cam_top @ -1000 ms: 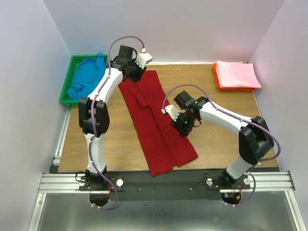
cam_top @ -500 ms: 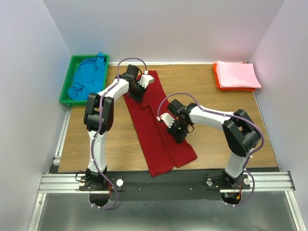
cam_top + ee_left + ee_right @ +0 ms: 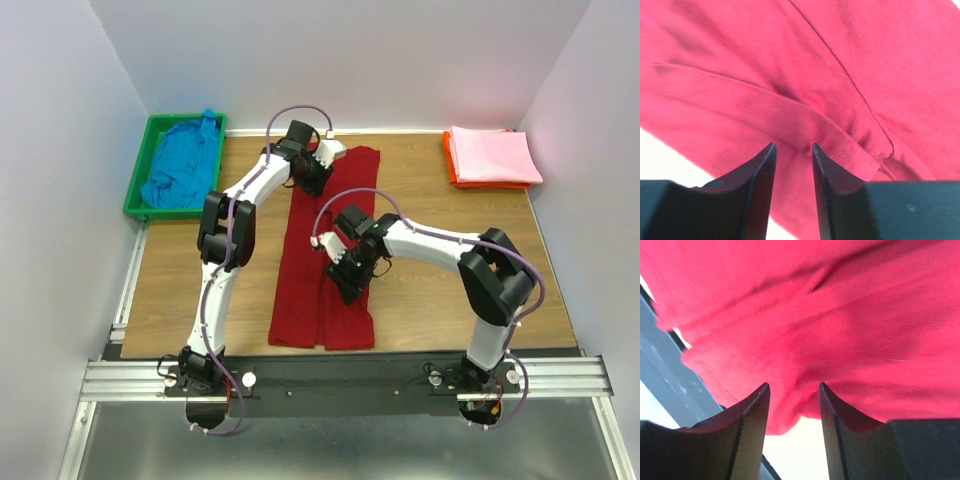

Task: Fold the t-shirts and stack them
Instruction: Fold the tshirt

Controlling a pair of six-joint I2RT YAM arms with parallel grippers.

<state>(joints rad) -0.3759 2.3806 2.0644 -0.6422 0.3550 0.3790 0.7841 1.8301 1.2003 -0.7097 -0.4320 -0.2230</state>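
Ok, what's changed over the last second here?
The red shirt swung from a diagonal to nearly straight: its far end went right with the left gripper, its near end left with the right gripper. Both grippers are partly open over its cloth. The blue shirt in the green bin and the pink shirt on the orange tray stayed put.

Overhead view: bright, even, diffuse light from above, sharp throughout, with only faint soft shadows beneath the arms [image 3: 440,238]. In both wrist views the dark red t-shirt [image 3: 840,75] glows oversaturated pink and softly blurred. The black fingers [image 3: 755,200] are near-silhouettes. Blown-out white glare sits at 7 and 6 o'clock.
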